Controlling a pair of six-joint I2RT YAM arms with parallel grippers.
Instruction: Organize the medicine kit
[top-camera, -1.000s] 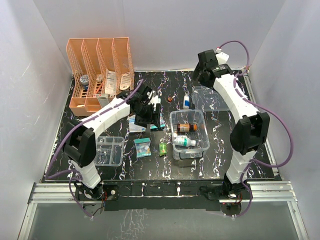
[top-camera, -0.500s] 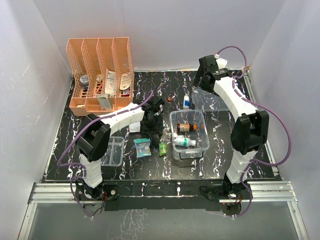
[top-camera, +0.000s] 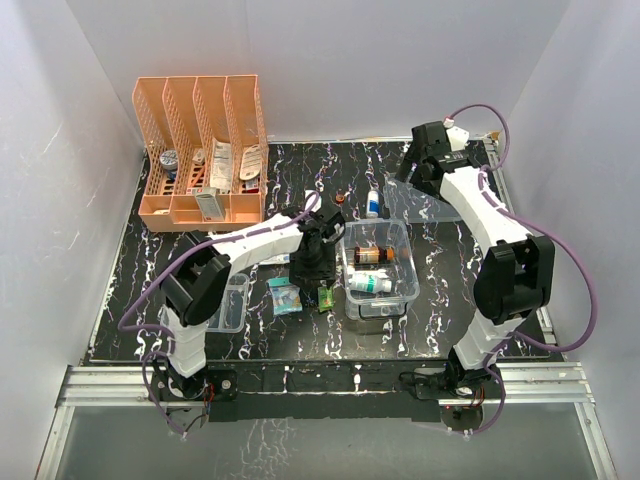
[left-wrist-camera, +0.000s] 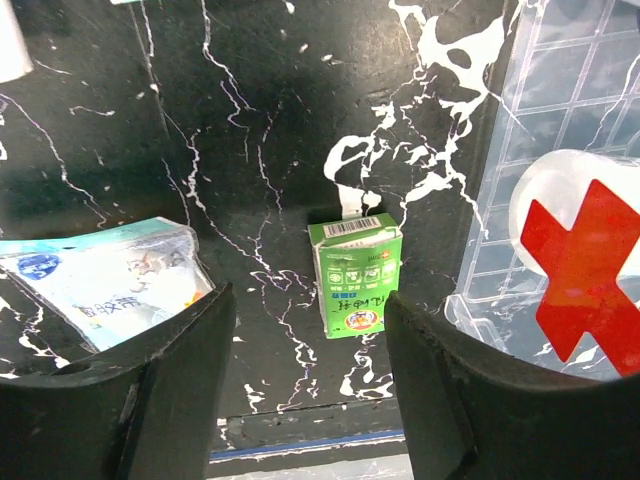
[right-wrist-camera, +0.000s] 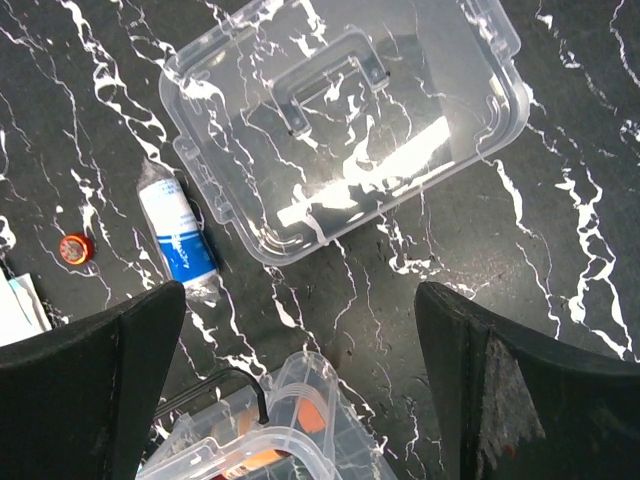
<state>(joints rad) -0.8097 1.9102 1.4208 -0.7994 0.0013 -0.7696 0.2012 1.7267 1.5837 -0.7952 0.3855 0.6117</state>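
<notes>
As we swing in: left gripper (left-wrist-camera: 307, 300), half-open and empty, hovers over green carton (left-wrist-camera: 356, 275) beside medicine kit (left-wrist-camera: 560, 150), our likely next pick.
Right gripper (right-wrist-camera: 300, 300): wide.

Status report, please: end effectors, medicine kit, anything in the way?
Left end effector open, astride green box. Right end effector open, near lid. Medicine kit uncovered, brown bottle and white bottle inside. No obstacle seen.

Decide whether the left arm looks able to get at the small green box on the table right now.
Probably yes: the left gripper hangs over the green box, jaws open either side of it, and the blue packet and medicine kit both lie clear of it.
</notes>
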